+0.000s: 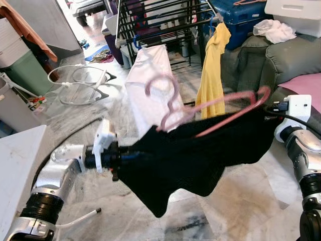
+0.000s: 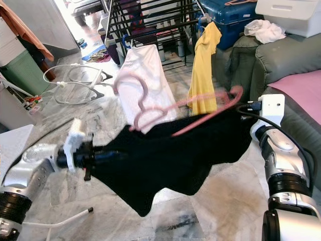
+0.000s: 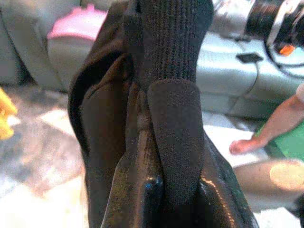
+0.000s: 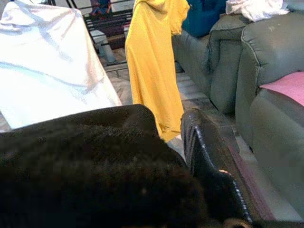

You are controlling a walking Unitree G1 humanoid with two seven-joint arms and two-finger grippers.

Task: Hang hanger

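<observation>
A pink hanger (image 1: 210,108) lies across a black garment (image 1: 190,155) stretched between both arms, near the rack (image 1: 160,22). The left gripper (image 3: 156,156) pinches the cloth. The right gripper's (image 4: 213,180) grip cannot be told. The left wrist view catches a person's leg (image 3: 270,126).

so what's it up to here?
The robot holds a black garment stretched between its two arms, with a pink hanger lying across the top of it. The left tool is clamped on one end of the cloth; the right tool is at the other end, its grip hidden. The drying rack, with a white garment and a yellow shirt already hanging, stands just ahead. The black garment is not hung yet.
</observation>
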